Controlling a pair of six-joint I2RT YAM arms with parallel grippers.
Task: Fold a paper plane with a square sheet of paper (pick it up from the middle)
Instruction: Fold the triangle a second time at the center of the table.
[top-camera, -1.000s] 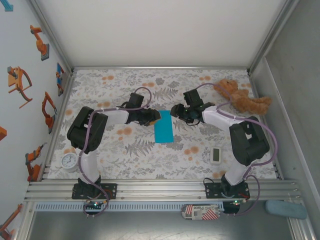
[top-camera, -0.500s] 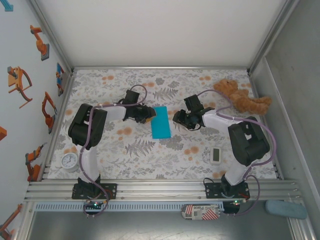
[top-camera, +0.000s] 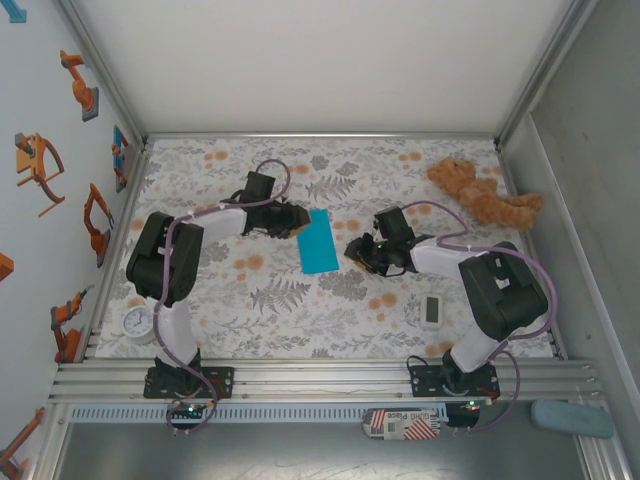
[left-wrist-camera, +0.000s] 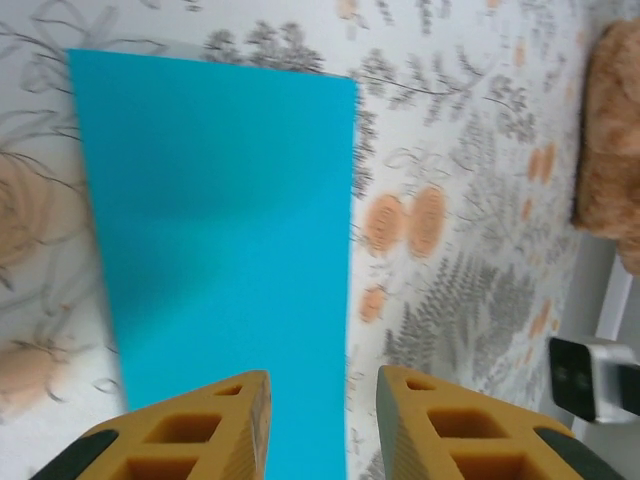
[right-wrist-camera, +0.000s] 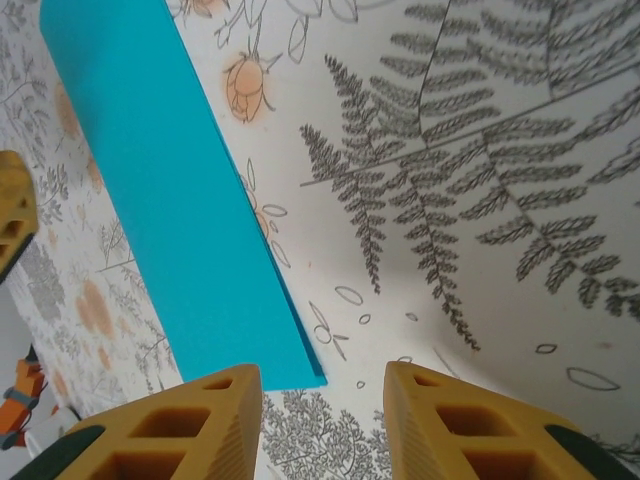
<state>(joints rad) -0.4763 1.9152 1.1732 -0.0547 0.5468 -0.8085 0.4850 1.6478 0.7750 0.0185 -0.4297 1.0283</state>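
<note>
Hold the left end effector (left-wrist-camera: 320, 388), narrowly parted and empty, low over the 10 o'clock edge of the square sheet of paper (left-wrist-camera: 220, 230). Bring the right end effector (right-wrist-camera: 320, 378), equally narrow and empty, in from 4 o'clock beside the corner. Flat mid-counter (top-camera: 300, 310), seemingly halved into a strip. Pin one side, align edges before creasing.

floral-patterned table (top-camera: 300, 320) framed by a white back wall (top-camera: 320, 60) and sticker-covered left wall (top-camera: 40, 200).
</note>
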